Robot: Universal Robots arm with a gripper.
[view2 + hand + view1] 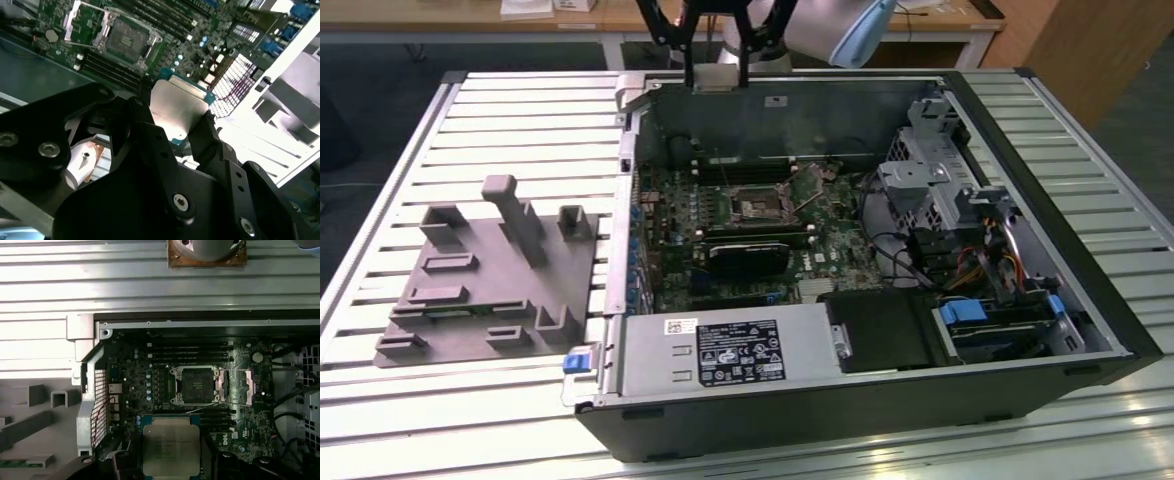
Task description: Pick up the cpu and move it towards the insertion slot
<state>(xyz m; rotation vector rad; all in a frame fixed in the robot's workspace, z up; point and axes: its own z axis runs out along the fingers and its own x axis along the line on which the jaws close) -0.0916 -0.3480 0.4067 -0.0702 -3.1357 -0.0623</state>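
Fingers (150,135) of the gripper (175,132) are clamped on the cpu (171,449), one each side; the slot (194,384) lies beyond them.

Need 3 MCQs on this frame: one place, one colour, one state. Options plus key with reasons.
1. Where is the cpu?
A. seated in the insertion slot
B. between the gripper's fingers
C. on the grey fixture

2. The tab at the case's front corner nearest the fixture is:
A. blue
B. red
C. yellow

3. The insertion slot is:
A. holding a chip
B. under a heatsink
C. open and empty

Key: 1 B, both wrist views show the gripper clamping the chip; 2 A, the blue tab shows in the exterior view; 3 C, its dark centre is bare in both wrist views.
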